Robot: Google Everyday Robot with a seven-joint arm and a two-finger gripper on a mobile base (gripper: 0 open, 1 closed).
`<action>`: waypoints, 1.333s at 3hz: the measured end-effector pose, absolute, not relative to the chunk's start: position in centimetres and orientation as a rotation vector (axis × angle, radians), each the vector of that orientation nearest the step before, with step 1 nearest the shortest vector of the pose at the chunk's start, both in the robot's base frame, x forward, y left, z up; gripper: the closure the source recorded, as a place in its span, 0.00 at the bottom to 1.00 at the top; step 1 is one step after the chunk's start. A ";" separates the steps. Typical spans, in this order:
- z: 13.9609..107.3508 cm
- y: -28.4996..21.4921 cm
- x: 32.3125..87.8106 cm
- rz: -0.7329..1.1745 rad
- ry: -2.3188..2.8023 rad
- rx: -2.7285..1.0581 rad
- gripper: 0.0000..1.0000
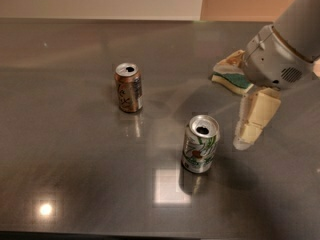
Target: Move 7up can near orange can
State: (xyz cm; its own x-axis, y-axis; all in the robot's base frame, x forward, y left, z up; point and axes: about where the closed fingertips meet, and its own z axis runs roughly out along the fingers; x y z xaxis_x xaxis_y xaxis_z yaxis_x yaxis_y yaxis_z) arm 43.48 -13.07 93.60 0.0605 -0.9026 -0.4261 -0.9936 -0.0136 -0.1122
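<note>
The 7up can (pixel 200 145), silver-white with green markings, stands upright on the dark grey table (pixel 75 174), right of centre. The orange can (pixel 129 88), copper-brown with a silver top, stands upright further back and to the left, well apart from it. My gripper (pixel 239 103) comes in from the upper right and hangs just right of the 7up can, not touching it. It is open and empty, with one cream finger (pixel 256 118) low beside the can and the other further back by the sponge.
A green and yellow sponge (pixel 231 79) lies behind the gripper, partly hidden by it. The grey wrist housing (pixel 272 59) is at the upper right. A pale wall runs along the table's far edge.
</note>
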 end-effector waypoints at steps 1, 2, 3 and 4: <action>92.6 -10.9 42.6 0.411 1.824 -2.021 0.00; 91.9 -9.7 41.3 0.471 1.762 -2.068 0.00; 91.2 -9.0 40.3 0.505 1.713 -2.102 0.00; 90.6 -8.9 39.8 0.517 1.691 -2.114 0.19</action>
State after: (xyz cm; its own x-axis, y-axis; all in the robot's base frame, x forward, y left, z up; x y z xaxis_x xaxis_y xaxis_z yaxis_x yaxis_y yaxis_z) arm 39.81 -8.89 90.55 0.2071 -0.8362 -0.5078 -0.9772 -0.2014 -0.0667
